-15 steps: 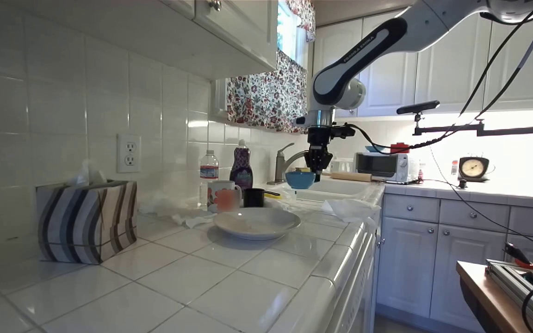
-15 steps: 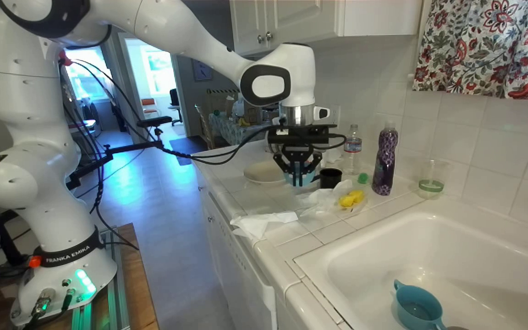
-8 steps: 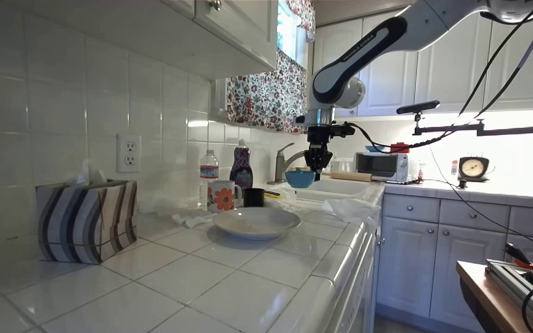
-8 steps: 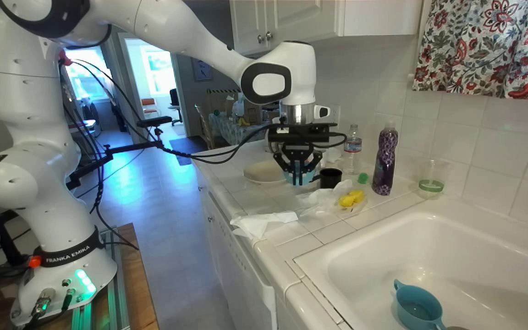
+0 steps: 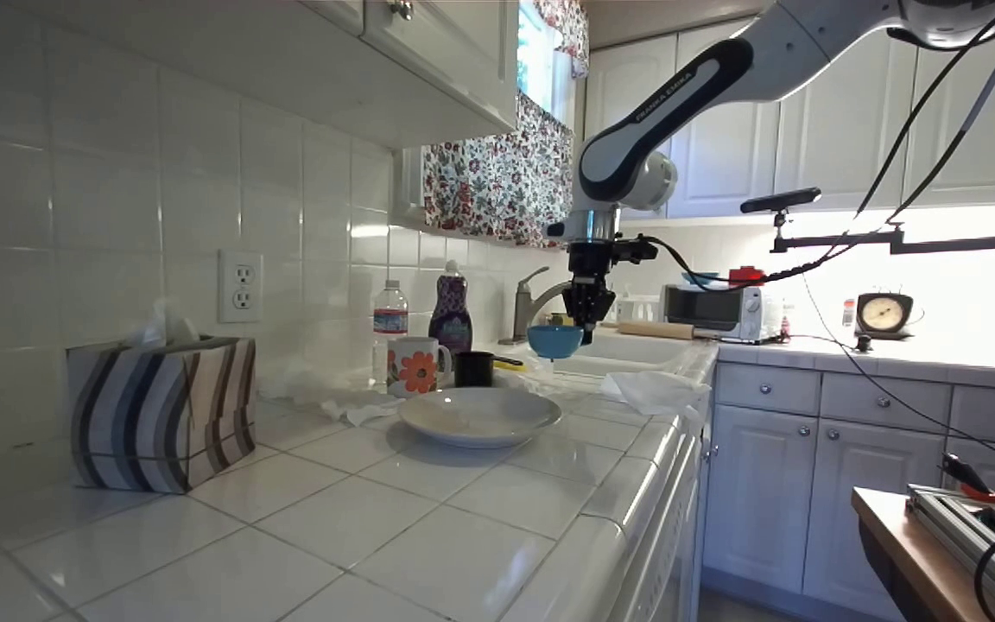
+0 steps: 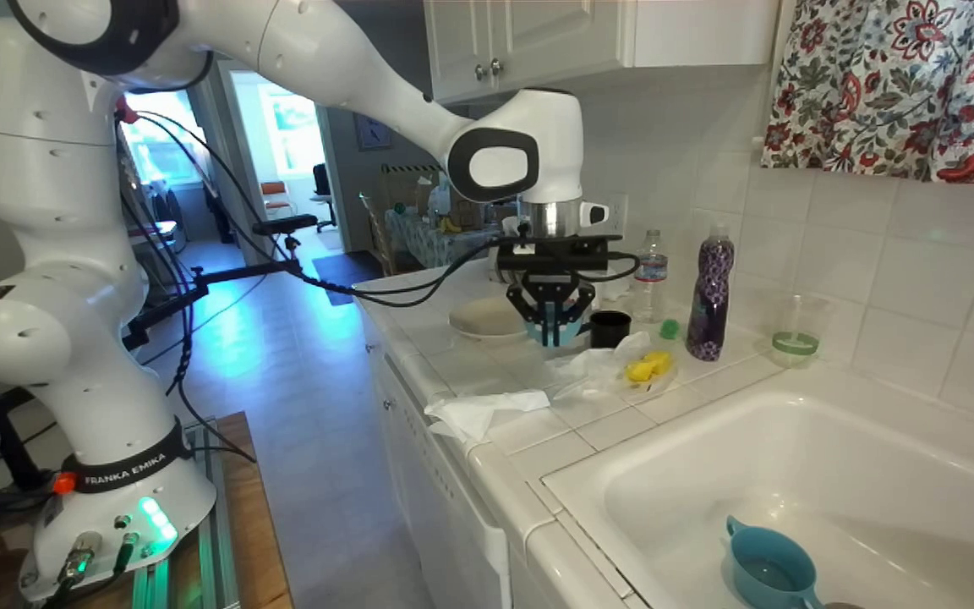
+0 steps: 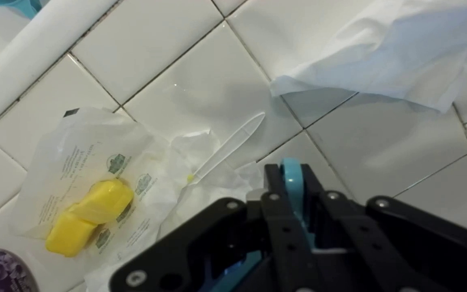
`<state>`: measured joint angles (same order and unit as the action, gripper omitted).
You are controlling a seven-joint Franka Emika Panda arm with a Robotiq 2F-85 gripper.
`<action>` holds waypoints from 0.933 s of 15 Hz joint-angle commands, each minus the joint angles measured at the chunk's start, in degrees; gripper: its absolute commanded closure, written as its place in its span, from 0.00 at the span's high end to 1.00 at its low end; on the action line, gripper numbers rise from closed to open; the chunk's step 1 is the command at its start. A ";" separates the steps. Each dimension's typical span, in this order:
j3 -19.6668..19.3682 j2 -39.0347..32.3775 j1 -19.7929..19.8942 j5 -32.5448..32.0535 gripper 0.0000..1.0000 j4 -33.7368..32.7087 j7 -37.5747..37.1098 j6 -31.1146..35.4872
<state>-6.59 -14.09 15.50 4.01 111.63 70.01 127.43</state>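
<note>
Striped tissue box (image 5: 162,415) near tiled wall (image 5: 100,190); rolling pin (image 5: 655,330) near toaster oven (image 5: 709,311).

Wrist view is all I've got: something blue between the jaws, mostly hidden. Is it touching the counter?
Observer: No. In an exterior view the blue bowl hangs above the counter.
Operator: Copy. Anything standing nearby, outside my picture?
Observer: Yes, a black cup, on the counter close to where the blue bowl hangs.
Operator: And the purple thing cut off at my bottom-left corner?
Observer: A tall purple bottle, standing upright.
</note>
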 commanded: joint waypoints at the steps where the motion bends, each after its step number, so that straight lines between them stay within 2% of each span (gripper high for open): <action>1: 0.37 -1.94 -0.38 0.73 0.03 -2.40 -0.56 1.08; 14: 2.93 -7.56 -0.35 1.83 0.03 -11.08 -0.04 0.22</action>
<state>-4.42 -19.38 14.95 4.39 104.24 70.01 128.65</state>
